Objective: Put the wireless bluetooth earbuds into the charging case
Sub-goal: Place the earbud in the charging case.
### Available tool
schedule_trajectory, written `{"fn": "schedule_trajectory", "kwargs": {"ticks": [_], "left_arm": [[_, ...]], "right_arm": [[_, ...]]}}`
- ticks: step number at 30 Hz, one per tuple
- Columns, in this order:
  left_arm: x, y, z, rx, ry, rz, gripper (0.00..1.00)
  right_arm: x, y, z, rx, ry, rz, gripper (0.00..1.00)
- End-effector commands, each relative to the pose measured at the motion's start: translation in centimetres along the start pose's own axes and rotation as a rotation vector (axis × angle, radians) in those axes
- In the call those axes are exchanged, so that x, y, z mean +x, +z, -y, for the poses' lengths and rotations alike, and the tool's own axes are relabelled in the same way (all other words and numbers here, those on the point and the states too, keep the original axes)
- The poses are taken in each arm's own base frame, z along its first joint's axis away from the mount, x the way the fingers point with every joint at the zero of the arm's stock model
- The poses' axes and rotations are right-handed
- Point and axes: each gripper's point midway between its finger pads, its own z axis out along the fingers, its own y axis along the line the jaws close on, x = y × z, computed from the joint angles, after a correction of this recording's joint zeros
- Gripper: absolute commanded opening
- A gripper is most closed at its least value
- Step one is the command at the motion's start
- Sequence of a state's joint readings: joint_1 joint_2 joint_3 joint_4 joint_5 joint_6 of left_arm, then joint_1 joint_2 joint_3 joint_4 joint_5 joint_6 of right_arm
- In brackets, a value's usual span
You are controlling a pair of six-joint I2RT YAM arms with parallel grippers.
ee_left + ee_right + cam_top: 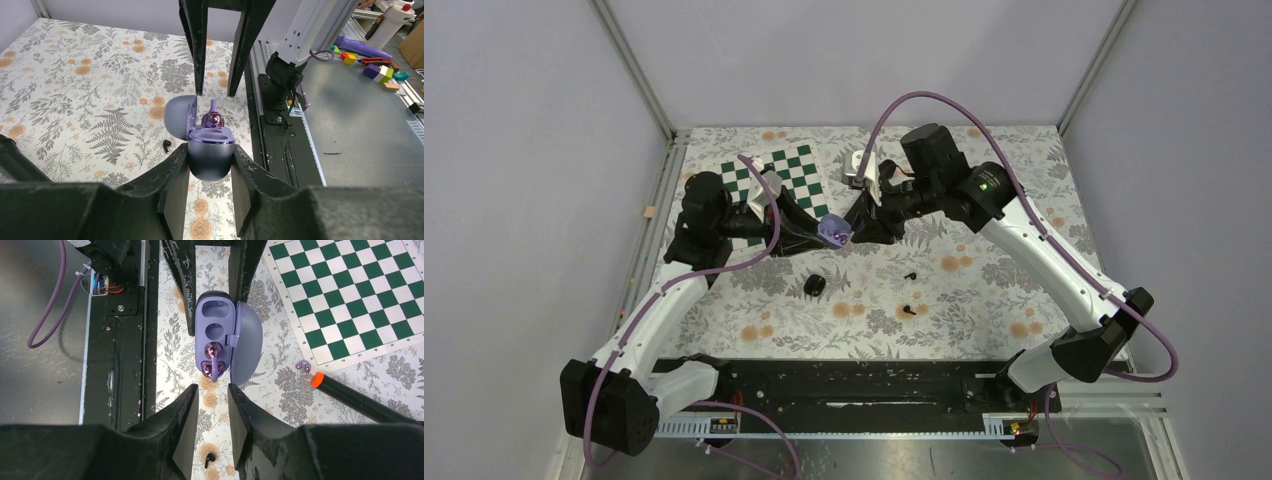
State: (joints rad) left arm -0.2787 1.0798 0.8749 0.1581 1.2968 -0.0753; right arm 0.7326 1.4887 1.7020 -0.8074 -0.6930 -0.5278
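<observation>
My left gripper (210, 150) is shut on the rounded base of an open pale purple charging case (211, 157) and holds it above the table; it shows in the top view (832, 232). One purple earbud (214, 362) sits in the case's near slot with its stem sticking out; the other slot is bare. My right gripper (214, 390) is open just short of that stem, not touching it. A second purple earbud (303, 365) lies on the table by the black marker (350, 397). Two black earbuds (910, 275) (907, 310) lie on the table.
A green-and-white chessboard mat (784, 175) lies at the back left. A small black round case (815, 286) sits on the floral cloth near the middle. The white object (856, 165) at the back is part of my right arm's wrist. The black rail (844, 385) runs along the near edge.
</observation>
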Motion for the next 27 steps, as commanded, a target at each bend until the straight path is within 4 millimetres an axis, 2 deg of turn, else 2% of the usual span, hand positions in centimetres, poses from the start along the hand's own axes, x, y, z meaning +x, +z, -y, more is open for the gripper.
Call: {"fn": "schedule_trajectory", "kwargs": {"ticks": [1,19,27], "left_arm": [[-2.0,-0.1,0.8,0.023,0.110,0.023,0.00],[-1.9,-0.1,0.6,0.014,0.094,0.025,0.00],[-1.9,-0.1,0.5,0.001,0.093,0.029,0.00]], "right_arm": [[-1.7,0.3,0.5,0.014,-0.056,0.033,0.36],[-1.7,1.5,0.2,-0.003,-0.029,0.035,0.30],[-1.3,1.8,0.4,0.012,-0.036,0.016,0.09]]}}
